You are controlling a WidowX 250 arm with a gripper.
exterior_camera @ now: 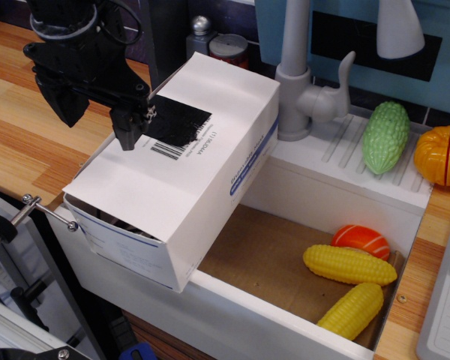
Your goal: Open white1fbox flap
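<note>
Although the white1fbox (181, 176) looks bulky, it is plain thin cardboard and probably light, so a careless push could slide or tip the whole carton rather than lift its panel. It sits tilted across the corner of the white sink (337, 184), its near end hanging over the front rim and its left side over the wooden desk (30, 135), which makes it none too steady. The flap (172, 154) is the broad top panel carrying a black patch and a barcode; it should be stiff across its face but will bend at its hinge crease, and its surface looks smooth and fairly slippery. The likeliest place to take hold is the free edge at the near left end, where a dark gap shows beneath the panel, so a finger could hook under it there. The tool (97, 120) hangs above the far left part of the flap, its two dark fingers spread apart and gripping nothing; the right finger tip is down at the black patch, though whether it touches the cardboard cannot be told, and the left finger hangs outside the carton's left edge, over the desk.
</note>
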